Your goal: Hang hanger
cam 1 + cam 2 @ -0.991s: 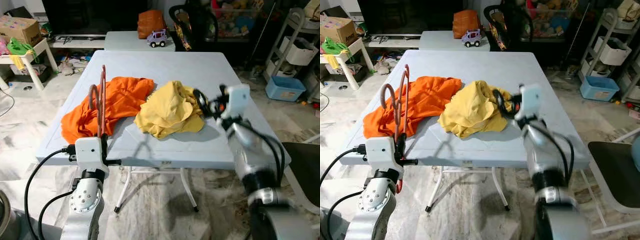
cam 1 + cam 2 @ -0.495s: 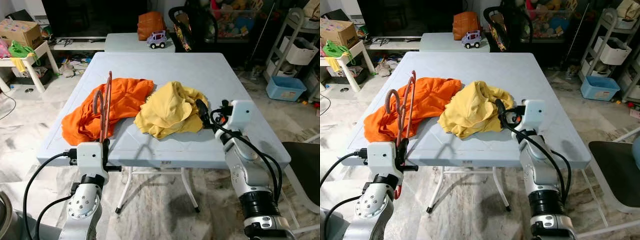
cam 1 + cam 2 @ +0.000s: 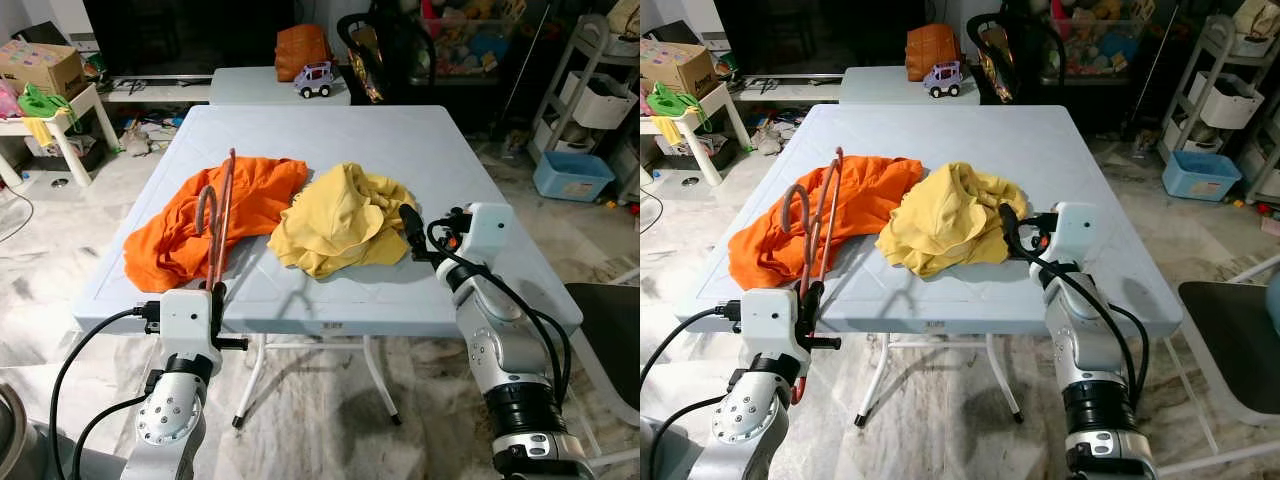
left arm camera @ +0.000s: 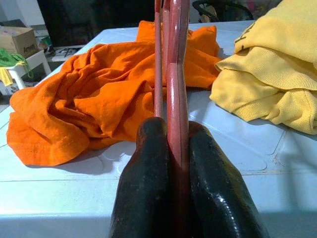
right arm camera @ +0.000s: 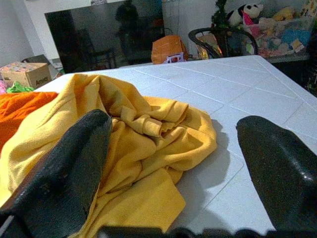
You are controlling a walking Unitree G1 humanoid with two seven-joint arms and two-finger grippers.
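Observation:
A reddish-pink hanger (image 3: 222, 225) stands nearly upright at the table's front left edge, its hook (image 3: 205, 200) in front of the orange garment (image 3: 262, 188). My left gripper (image 3: 213, 292) is shut on the hanger's lower part, and its fingers (image 4: 148, 163) press the hanger (image 4: 171, 64) from both sides. A crumpled yellow garment (image 3: 335, 215) lies beside the orange one near the table's middle. My right gripper (image 3: 409, 222) is open just right of the yellow garment (image 5: 138, 148), low over the tabletop, with nothing between its fingers (image 5: 74, 163).
The light grey folding table (image 3: 330, 130) has bare surface behind and right of the clothes. A second table behind it carries a toy car (image 3: 313, 76) and an orange bag (image 3: 300, 45). A white side table (image 3: 60, 110) stands left, a blue bin (image 3: 570, 175) and shelves right.
My right arm has come down and steadied by the yellow garment. The hanger in my left gripper has shifted right and now leans slightly to the right.

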